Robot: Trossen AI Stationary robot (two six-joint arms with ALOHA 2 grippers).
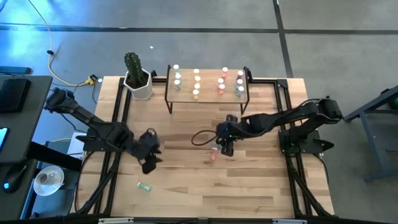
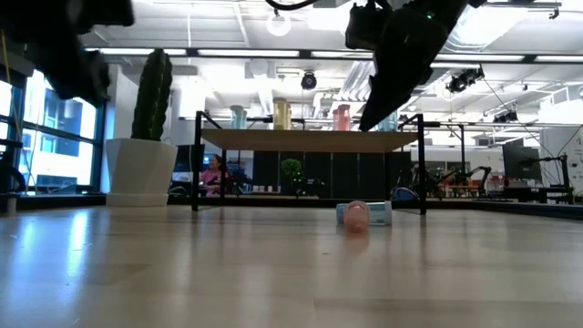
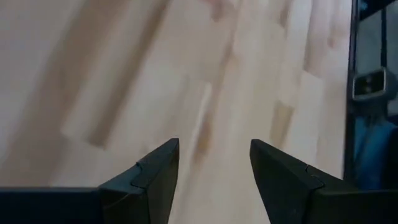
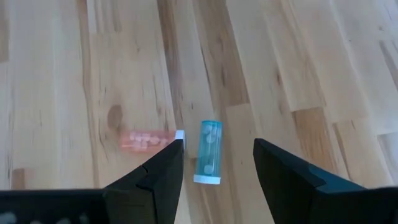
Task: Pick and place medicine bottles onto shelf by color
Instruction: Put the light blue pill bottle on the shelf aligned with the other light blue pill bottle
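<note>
Blue bottle [image 4: 209, 152] lies unlabelled below the open right claw [image 4: 217, 180].

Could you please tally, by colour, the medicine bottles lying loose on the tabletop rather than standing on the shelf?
Pink bottle: 1
Blue bottle: 1
Green bottle: 1
Total: 3
</note>
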